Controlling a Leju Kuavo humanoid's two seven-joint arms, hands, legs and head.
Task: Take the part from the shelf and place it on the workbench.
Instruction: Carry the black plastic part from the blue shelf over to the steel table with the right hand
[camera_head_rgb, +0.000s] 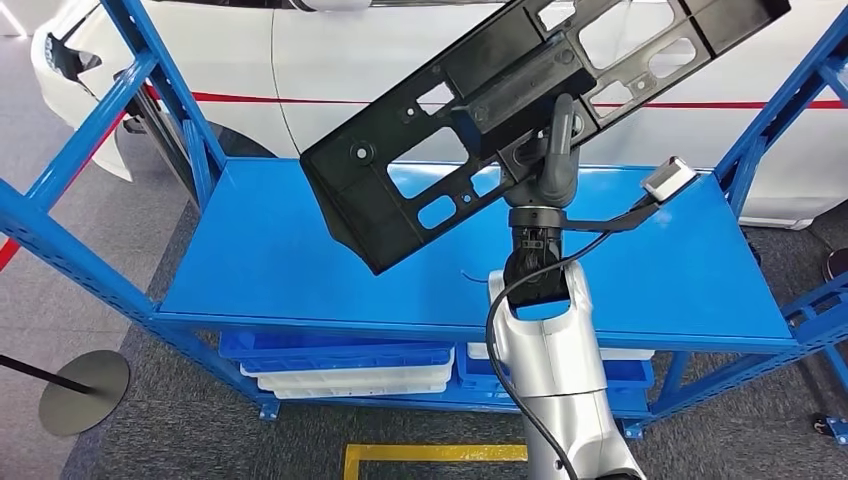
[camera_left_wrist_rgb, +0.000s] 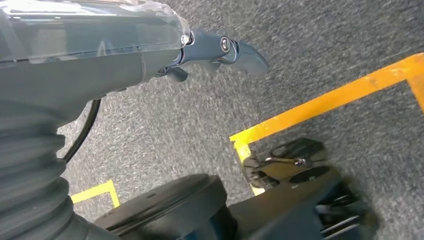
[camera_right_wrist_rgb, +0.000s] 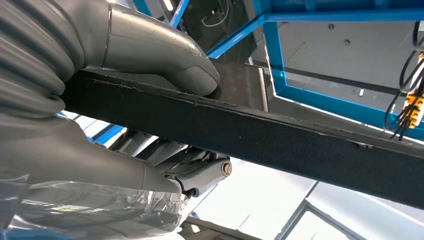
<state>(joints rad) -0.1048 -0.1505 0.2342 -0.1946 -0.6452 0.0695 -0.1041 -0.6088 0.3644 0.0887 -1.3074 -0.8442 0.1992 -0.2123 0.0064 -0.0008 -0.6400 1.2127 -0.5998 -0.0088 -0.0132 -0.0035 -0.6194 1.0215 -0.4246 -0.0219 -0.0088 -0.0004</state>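
Note:
The part (camera_head_rgb: 520, 110) is a long black plastic panel with several cut-outs. It hangs tilted in the air above the blue shelf (camera_head_rgb: 300, 250), its low end toward the left. My right hand (camera_head_rgb: 548, 150) grips it from below near its middle, the silver arm rising from the bottom of the head view. In the right wrist view the grey thumb (camera_right_wrist_rgb: 160, 55) presses on one face of the part's black edge (camera_right_wrist_rgb: 280, 135) and the grey fingers (camera_right_wrist_rgb: 200, 175) lie under the other. My left hand (camera_left_wrist_rgb: 215, 50) hangs over the grey floor, holding nothing, its fingers apart.
Blue uprights (camera_head_rgb: 170, 90) frame the shelf on both sides. A white car (camera_head_rgb: 350, 60) stands behind it. Blue and white bins (camera_head_rgb: 350, 365) sit on the lower level. A yellow floor line (camera_head_rgb: 430, 455) and a round stand base (camera_head_rgb: 85, 390) lie in front.

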